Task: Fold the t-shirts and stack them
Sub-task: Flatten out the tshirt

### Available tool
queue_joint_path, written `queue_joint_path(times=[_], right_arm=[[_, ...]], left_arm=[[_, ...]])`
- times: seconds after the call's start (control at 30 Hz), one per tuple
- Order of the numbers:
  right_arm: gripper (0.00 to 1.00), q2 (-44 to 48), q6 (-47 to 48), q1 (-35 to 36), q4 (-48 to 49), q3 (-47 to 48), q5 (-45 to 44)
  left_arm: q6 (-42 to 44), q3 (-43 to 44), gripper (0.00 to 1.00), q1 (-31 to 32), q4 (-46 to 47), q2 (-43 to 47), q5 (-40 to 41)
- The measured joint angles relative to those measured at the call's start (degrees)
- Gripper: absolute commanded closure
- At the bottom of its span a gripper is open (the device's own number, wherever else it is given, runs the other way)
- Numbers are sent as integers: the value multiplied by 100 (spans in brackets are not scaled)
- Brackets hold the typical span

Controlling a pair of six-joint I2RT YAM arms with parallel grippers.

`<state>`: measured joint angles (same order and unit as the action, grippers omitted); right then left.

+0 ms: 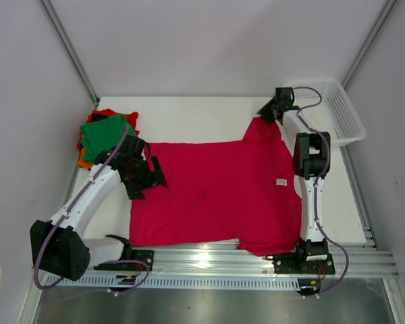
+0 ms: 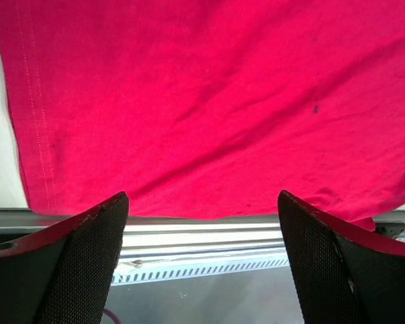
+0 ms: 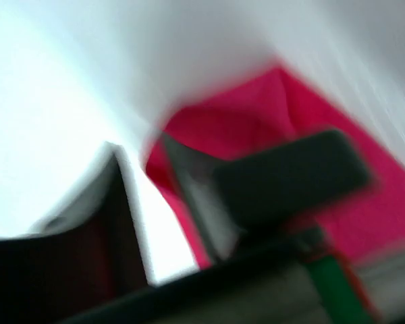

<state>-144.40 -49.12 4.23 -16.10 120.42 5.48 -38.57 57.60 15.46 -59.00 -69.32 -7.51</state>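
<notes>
Your inventory, counted from the overhead view:

- T-shirts, four. One crimson t-shirt (image 1: 216,196) lies spread flat across the middle of the table (image 1: 189,115), its small white neck tag (image 1: 281,181) towards the right and one sleeve reaching to the far right corner. Three more are folded in a pile at the far left: a green t-shirt (image 1: 104,131) on top, with an orange one (image 1: 86,160) and a red one (image 1: 108,113) showing at the edges below.
- White mesh basket (image 1: 343,111), one, at the far right.
- Grippers, two. You have the left gripper (image 1: 152,177) over the crimson shirt's left edge. Its fingers (image 2: 88,263) stand wide apart and hold nothing. The right gripper (image 1: 268,111) sits at the far sleeve tip.

The left wrist view shows the hem stitching and the metal rail (image 2: 202,233). The right wrist view (badly blurred) shows a strip of white table between its fingers (image 3: 189,189), so they stand partly apart, with crimson cloth behind.
</notes>
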Motion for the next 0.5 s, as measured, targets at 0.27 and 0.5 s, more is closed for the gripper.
queue_joint_path(times=[0.27,0.5], right_arm=[[68,345,581,605,269,-26,304],[68,479,789,684,271,17,317]], left_arm=[[-50,-177,7,0,127,7,-68],[-52,-267,7,0,190,151,-105]])
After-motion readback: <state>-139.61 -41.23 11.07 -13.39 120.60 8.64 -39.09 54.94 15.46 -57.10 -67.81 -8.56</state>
